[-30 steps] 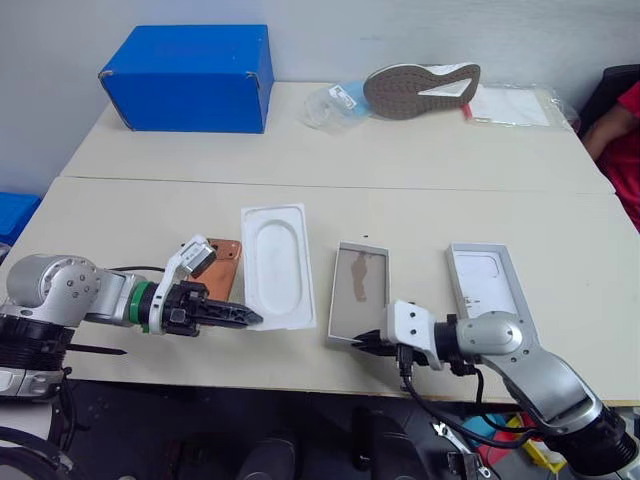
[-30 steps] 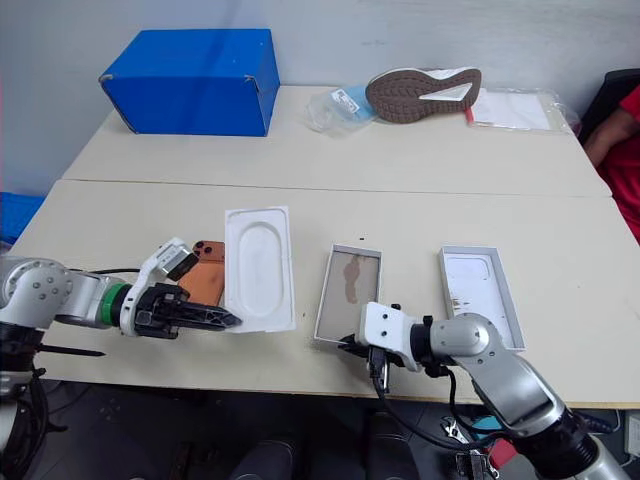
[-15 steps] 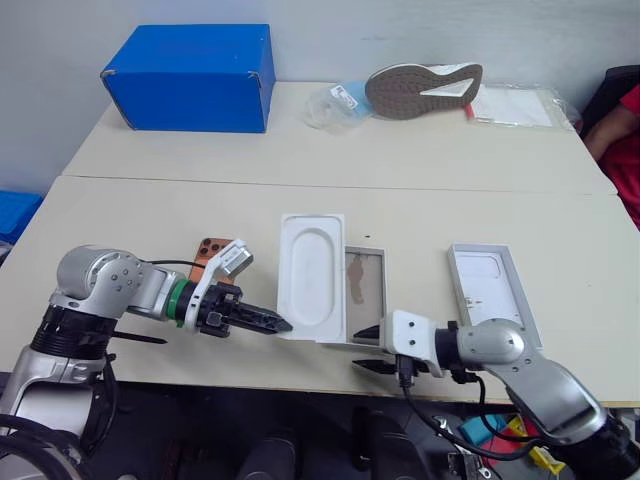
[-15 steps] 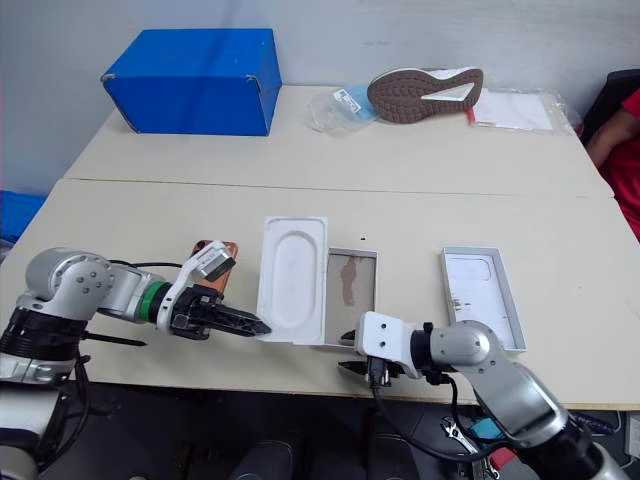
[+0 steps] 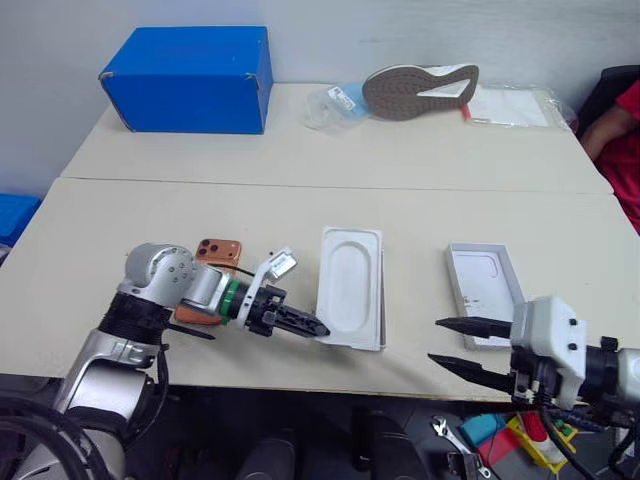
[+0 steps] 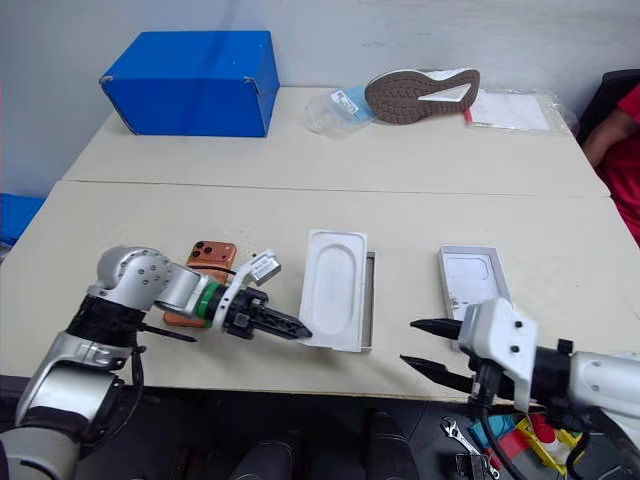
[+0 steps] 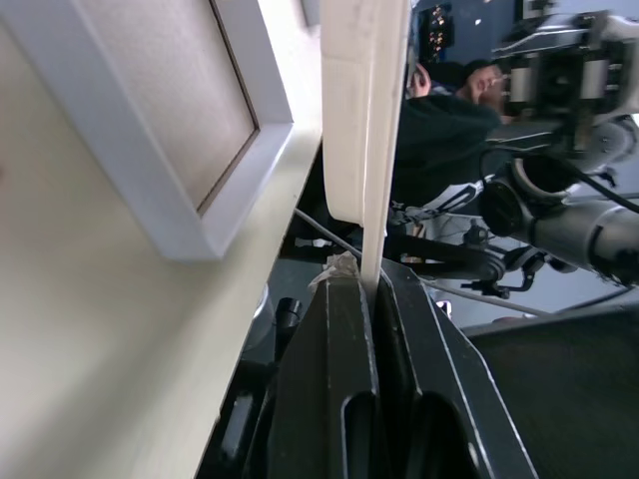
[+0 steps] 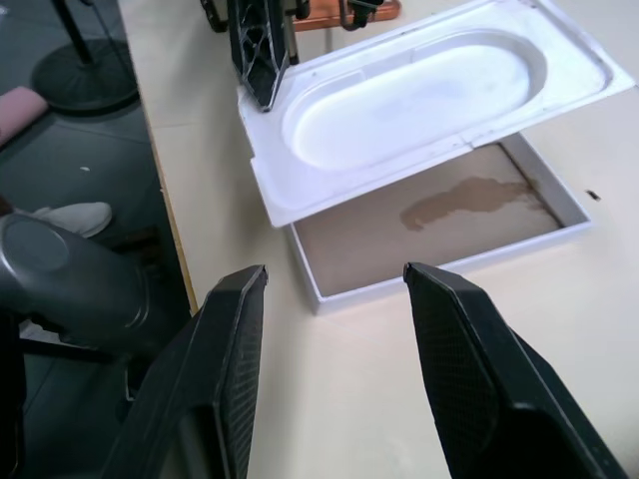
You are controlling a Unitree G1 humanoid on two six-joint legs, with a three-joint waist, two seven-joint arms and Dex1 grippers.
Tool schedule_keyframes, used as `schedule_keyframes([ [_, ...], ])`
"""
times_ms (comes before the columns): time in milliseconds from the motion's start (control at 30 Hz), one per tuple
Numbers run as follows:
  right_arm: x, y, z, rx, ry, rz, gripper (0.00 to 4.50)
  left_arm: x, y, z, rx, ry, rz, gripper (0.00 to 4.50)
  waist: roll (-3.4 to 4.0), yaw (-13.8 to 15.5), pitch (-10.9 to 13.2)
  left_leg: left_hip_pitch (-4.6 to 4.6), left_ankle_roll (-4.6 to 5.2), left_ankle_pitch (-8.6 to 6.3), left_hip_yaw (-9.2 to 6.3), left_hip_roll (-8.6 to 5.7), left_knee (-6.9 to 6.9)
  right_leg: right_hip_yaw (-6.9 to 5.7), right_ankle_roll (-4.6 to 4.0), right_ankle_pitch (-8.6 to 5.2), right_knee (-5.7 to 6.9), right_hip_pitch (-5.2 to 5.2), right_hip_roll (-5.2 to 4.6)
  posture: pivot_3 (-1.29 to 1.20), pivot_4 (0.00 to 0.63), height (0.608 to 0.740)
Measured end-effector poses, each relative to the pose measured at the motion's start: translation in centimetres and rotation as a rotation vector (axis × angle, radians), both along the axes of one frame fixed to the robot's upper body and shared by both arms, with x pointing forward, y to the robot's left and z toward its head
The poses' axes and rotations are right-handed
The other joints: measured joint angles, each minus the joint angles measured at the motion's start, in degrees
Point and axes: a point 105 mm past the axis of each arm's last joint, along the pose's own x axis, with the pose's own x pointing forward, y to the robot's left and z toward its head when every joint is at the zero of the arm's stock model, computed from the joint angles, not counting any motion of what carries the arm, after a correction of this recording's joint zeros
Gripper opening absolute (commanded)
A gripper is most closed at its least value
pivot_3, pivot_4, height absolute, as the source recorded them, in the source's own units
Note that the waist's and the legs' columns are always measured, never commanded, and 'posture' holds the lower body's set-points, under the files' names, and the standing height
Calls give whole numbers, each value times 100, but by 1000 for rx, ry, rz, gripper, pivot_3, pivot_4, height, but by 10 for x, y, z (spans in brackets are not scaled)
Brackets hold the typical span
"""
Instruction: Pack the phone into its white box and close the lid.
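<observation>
Your left gripper (image 5: 318, 331) pinches the corner of a white plastic insert with an oval recess (image 5: 352, 299), held over the shallow tan-floored white box (image 8: 439, 225) near the table's (image 5: 320, 215) front edge. Your right gripper (image 5: 442, 342) hangs spread, empty, just inside that edge. The orange-copper phone (image 5: 208, 263) lies front-left; the white embossed lid (image 5: 483, 283) front-right.

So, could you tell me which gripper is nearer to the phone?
Left. The left gripper is just beside the phone, pinching the white insert; the right gripper hangs open over the table's front right.
</observation>
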Motion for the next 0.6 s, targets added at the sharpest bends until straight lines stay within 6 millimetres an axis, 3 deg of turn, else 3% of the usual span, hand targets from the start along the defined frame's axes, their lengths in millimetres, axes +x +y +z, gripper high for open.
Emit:
schedule_keyframes([
  [100, -2, -1, 5, 25, 0, -24, 2766, 2, -7, -7, 15, 20, 10, 0, 0, -2, 0, -1, 0, 0, 0, -1, 0, 0, 0, 0, 1, -1, 0, 0, 150, 740],
  [267, -8, -4, 13, 37, -3, -39, 4450, 8, -9, -12, 42, 36, 36, 0, -1, 10, 0, -1, 0, 1, 1, -2, 1, 0, 0, 0, 1, 0, -1, 0, 150, 740],
  [600, -11, -7, 18, 25, -27, -74, 4484, 10, -15, -16, 62, 54, 32, 0, -3, 22, 0, -1, 1, 1, 1, -4, 3, 0, 1, 0, 2, 0, -3, 0, 150, 740],
])
